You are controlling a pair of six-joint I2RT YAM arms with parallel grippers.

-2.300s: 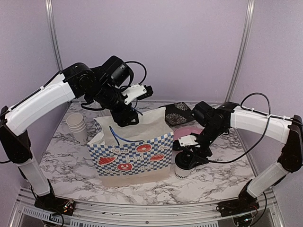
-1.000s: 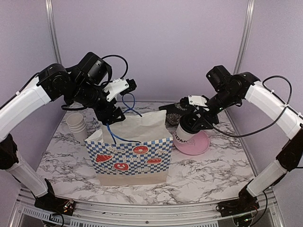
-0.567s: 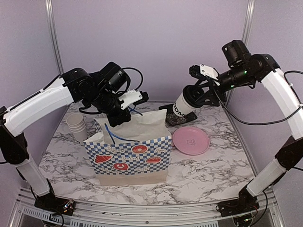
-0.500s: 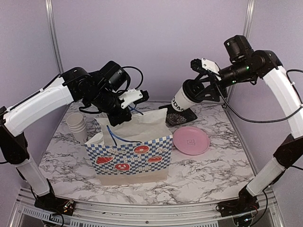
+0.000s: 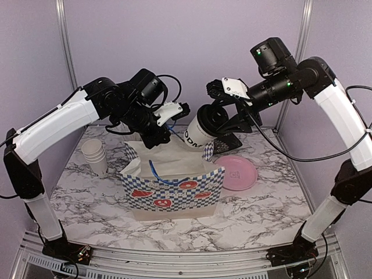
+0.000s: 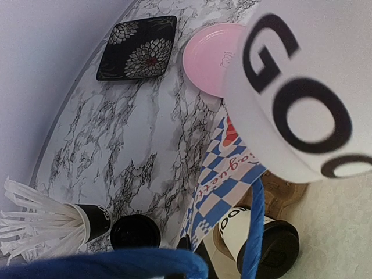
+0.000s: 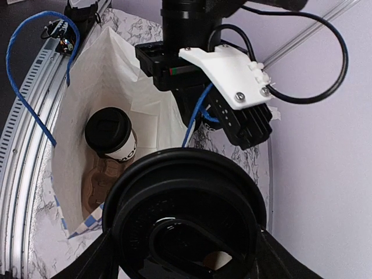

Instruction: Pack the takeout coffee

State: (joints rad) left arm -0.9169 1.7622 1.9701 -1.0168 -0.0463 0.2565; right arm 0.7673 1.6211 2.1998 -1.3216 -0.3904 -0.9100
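Observation:
One takeout coffee cup (image 5: 199, 131), white with a black lid and black lettering, hangs tilted over the open mouth of the checked paper bag (image 5: 174, 189). My right gripper (image 5: 220, 116) is shut on it; its lid (image 7: 186, 218) fills the right wrist view between the fingers (image 7: 97, 263). The other coffee cup (image 7: 110, 133) stands inside the bag in a brown carrier (image 6: 273, 197). My left gripper (image 5: 176, 114) is shut on the bag's blue handle (image 6: 253, 224) and holds it up at the bag's back edge.
A pink plate (image 5: 235, 171) lies right of the bag, with a black flowered dish (image 6: 136, 55) behind it. A stack of plain white cups (image 5: 95, 156) stands at the left. A black cup of white straws (image 6: 87, 218) and a black lidded cup (image 6: 135, 231) sit behind the bag.
The right arm has lifted the cup up, over the bag's mouth. The left gripper has closed on the handle; the bag has slid right and stands wider open.

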